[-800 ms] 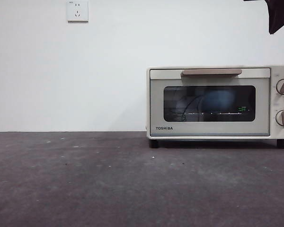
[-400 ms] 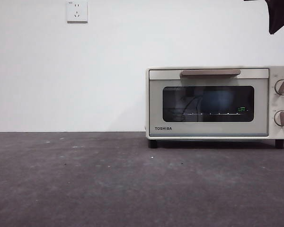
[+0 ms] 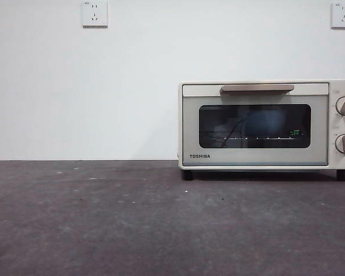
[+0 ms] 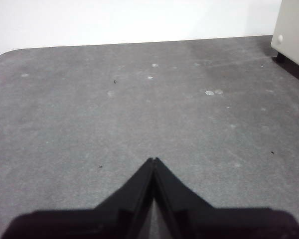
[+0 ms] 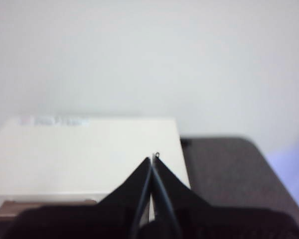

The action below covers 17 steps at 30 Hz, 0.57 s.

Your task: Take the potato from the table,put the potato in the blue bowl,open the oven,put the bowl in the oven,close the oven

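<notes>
While the oven [image 3: 267, 125] sits shut on the table [image 3: 103, 218], a blue shape — likely the blue bowl [image 3: 264, 122] — is dimly seen behind its glass. The left gripper [image 4: 154, 160] is pressed together above bare table; the right gripper [image 5: 152, 159] is pressed together above the oven's top.

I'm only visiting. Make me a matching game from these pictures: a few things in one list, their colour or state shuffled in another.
Things:
1. oven door
2. table
3. left pincer
4. bar handle

States:
A. dark grey, speckled
B. beige
C. closed, dark glass
D. shut, holding nothing, above the table

Pairs: 1-C, 2-A, 3-D, 4-B
</notes>
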### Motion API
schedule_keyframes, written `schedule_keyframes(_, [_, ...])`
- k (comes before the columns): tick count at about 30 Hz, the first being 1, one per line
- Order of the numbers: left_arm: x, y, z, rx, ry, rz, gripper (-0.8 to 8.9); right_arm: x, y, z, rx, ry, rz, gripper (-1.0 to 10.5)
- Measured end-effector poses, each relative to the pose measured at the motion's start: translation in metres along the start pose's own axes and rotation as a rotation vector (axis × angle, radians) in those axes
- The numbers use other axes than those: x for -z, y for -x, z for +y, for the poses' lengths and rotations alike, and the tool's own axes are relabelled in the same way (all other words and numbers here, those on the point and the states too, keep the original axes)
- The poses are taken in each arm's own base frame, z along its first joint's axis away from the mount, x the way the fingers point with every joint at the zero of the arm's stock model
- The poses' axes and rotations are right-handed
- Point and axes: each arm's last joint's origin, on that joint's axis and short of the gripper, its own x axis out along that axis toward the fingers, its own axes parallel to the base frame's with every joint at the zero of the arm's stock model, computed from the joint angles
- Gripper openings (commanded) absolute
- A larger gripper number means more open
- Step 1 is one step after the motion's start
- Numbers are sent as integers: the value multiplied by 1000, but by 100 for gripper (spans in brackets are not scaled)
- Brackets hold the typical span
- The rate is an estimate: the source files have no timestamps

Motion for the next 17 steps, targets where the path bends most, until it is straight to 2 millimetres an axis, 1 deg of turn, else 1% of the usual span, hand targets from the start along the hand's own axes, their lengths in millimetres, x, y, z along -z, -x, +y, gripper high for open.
schedule_keyframes(1, [0,0,0,0,0,0,-4,8,9,-1,2,-5,-31,1])
schedule_keyframes(2, [0,0,0,0,0,1,-4,19,21,-2,3,-9,-59,1])
schedule_keyframes(4, [0,0,0,0,0,2,-4,38,37,-4,4,-11,-66,1])
schedule_keyframes(5, [0,0,0,0,0,2,-4,51,47,-5,5,-11,-67,1])
schedule_keyframes(8, [0,0,0,0,0,3,-4,79,64,-6,7,-10,-104,1])
schedule_keyframes(10, [0,0,0,0,0,4,-4,94,68,-6,13,-18,-148,1])
schedule_keyframes(12, [0,0,0,0,0,4,-4,117,67,-6,25,-21,-169,1])
schedule_keyframes(17, [0,0,0,0,0,6,-4,184,63,-6,25,-23,-127,1])
